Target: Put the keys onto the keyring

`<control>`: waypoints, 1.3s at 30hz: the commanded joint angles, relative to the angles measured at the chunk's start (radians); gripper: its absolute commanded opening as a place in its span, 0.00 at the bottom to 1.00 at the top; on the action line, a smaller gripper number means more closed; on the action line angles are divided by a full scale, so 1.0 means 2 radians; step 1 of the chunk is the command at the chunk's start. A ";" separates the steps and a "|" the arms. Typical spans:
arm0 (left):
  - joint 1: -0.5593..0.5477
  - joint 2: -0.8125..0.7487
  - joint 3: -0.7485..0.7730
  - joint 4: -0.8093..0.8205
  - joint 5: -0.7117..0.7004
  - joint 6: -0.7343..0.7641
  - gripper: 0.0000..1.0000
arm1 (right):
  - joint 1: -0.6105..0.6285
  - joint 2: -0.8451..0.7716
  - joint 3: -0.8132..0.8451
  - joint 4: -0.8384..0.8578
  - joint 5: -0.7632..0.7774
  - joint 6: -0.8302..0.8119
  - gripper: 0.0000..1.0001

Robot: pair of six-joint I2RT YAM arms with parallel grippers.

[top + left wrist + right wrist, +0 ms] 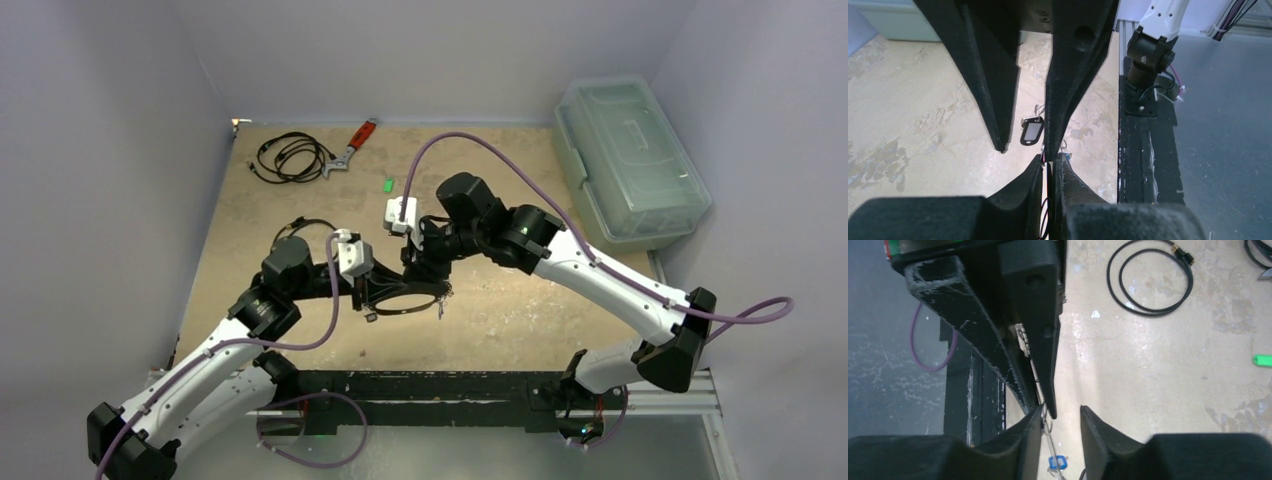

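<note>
In the top external view, the left gripper and the right gripper are seen meeting over the middle of the table. The keyring is carried between them as a thin dark loop. A green-tagged key is seen lying alone on the table beyond the grippers, well apart from the ring. A red-handled wrench and a coiled black cable are found near the far edge, and a clear lidded plastic box is set at the far right. In the left wrist view, the left gripper's fingers are shown pressed together on the thin wire of the keyring, which is pinched edge-on between them. The right gripper's two fingers are seen opposite, spread apart, and a dark-tagged key with a pale face is framed in the gap between them; whether it hangs from the ring cannot be told. In the right wrist view, the right gripper's own fingers are shown spread, with the ring's wire run close along the inner face of one of them. The left gripper's fingers are seen closed on that wire. A blue-tagged key is seen low on the wire, in the gap.
</note>
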 commanded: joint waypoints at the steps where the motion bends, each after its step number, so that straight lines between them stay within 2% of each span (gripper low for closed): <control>1: 0.000 -0.021 -0.002 0.034 -0.003 0.002 0.00 | 0.004 -0.049 -0.010 0.047 -0.065 0.027 0.47; 5: -0.001 -0.032 -0.007 0.041 -0.002 -0.003 0.00 | 0.004 -0.068 -0.017 0.060 -0.084 0.027 0.65; 8: -0.001 -0.039 -0.008 0.042 -0.003 -0.003 0.00 | 0.003 -0.086 -0.022 0.072 -0.088 0.028 0.72; 18: 0.000 -0.056 -0.012 0.040 -0.011 -0.003 0.00 | 0.003 -0.159 -0.039 0.110 -0.138 0.036 0.81; 21: 0.000 -0.061 -0.013 0.039 -0.012 -0.003 0.00 | 0.003 -0.171 -0.049 0.125 -0.125 0.040 0.80; 27: -0.001 -0.079 -0.015 0.048 -0.006 -0.025 0.00 | 0.003 -0.194 -0.142 0.251 -0.006 0.069 0.69; 32: -0.001 -0.094 -0.024 0.074 0.005 -0.051 0.00 | 0.003 -0.210 -0.217 0.322 -0.017 0.044 0.62; 36: 0.000 -0.102 -0.030 0.095 0.012 -0.072 0.00 | 0.003 -0.243 -0.281 0.413 -0.020 0.043 0.57; 39: 0.000 -0.102 -0.032 0.100 0.016 -0.077 0.00 | 0.004 -0.254 -0.307 0.459 -0.026 0.052 0.48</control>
